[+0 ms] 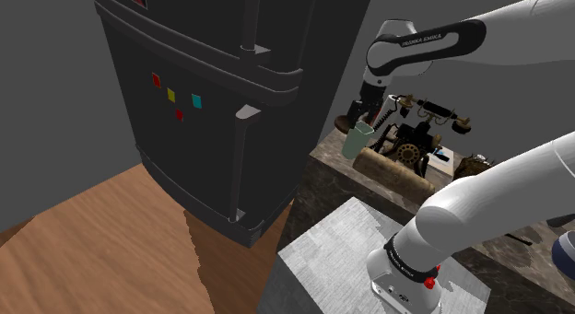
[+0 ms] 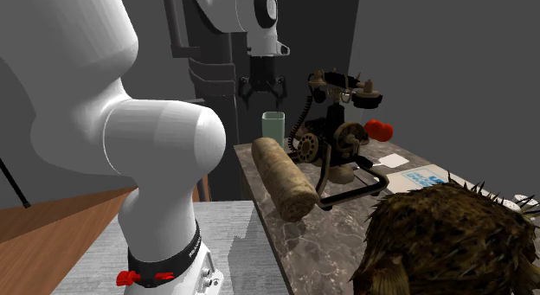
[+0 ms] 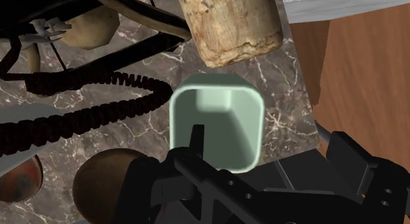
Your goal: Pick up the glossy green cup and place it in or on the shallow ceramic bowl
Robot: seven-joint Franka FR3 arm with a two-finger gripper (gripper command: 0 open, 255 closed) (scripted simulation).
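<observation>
Your pale green cup [image 2: 273, 125] stands upright, mouth up, at the far corner of the counter [image 2: 346, 241] in the second exterior view, right by the edge nearest the dark fridge [image 1: 212, 100]. That open mouth is why you come at it from straight above. The gripper [image 2: 262, 96] hangs over it, tips just clear of the rim, no contact. The jaws are spread with nothing in them. In the wrist view 1 finger [image 3: 194, 142] sits over the cup's opening and the other is well outside its wall, so you look lined up to pinch 1 side wall rather than span the whole cup; that's my read, not certain. Just beside the cup lies a cork-like roll [image 2: 284, 176], then the old telephone [image 2: 333, 120], its coiled cord [image 3: 85, 117] curling close to the cup. That leaves little room on those 2 sides, hence the vertical approach. Step in hand looks like descend and close; the lift is not yet begun. Mind the counter edge, since a nudge could tip the cup off. Which round shape near the telephone is the bowl, I cannot tell.
</observation>
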